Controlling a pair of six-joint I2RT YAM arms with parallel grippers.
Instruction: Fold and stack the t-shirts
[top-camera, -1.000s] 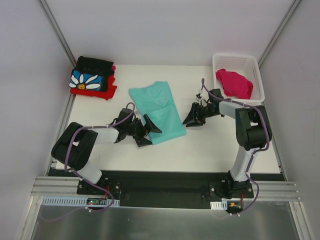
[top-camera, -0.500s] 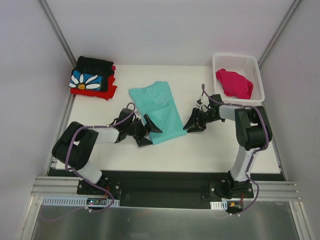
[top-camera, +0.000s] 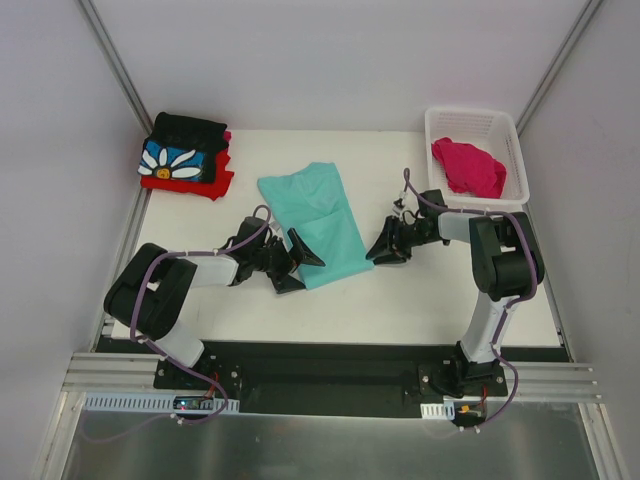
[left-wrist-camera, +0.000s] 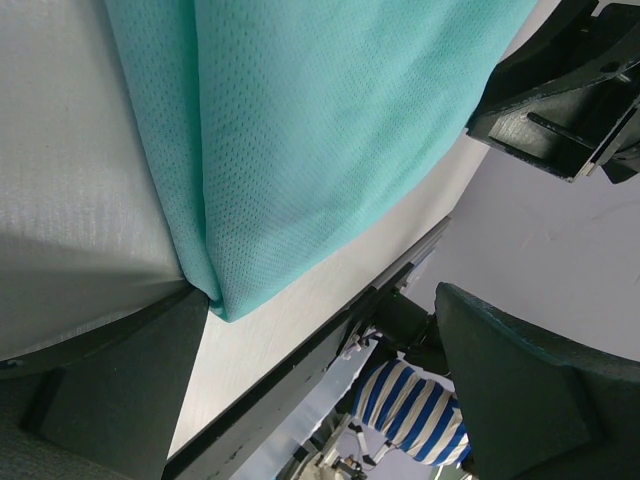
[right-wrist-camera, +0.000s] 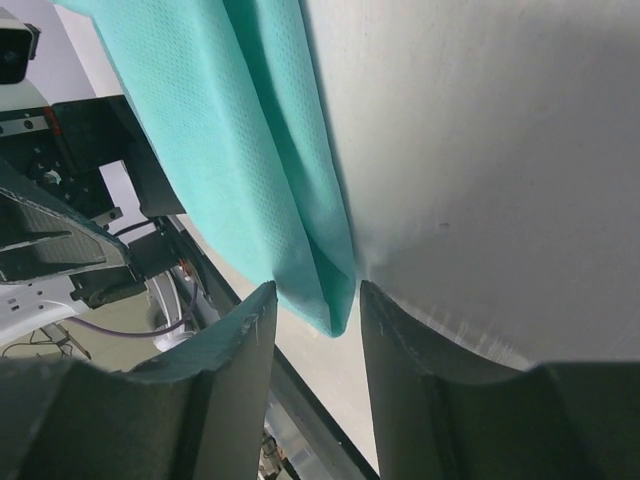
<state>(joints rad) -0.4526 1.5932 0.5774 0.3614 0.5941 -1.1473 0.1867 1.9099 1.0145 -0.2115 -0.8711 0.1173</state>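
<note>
The right gripper (top-camera: 383, 247) has edged in and slightly nearer the robot, part open around the right edge of the mint-teal t-shirt (top-camera: 312, 222); the left arm and the cloth have not shifted. The shirt lies in the middle of the table (top-camera: 420, 300), already folded into a long strip. Its long axis runs away from the robot, with the near end leaning a little to the right.

Each arm sits at one near corner. The left gripper (top-camera: 297, 262) stands wide open at the near-left corner, one finger on either side of the hem. In the right wrist view, the near-right corner pokes between the right gripper's fingers (right-wrist-camera: 240, 350), which stand part open and not pinched on it. The next move probably turns on both grippers closing on this near hem and carrying it along the strip toward the far end.

The black daisy t-shirt (top-camera: 182, 158) rests on the red t-shirt (top-camera: 190, 185) at the far left. The magenta-pink t-shirt (top-camera: 468, 165) lies unfolded in the basket (top-camera: 440, 118).
</note>
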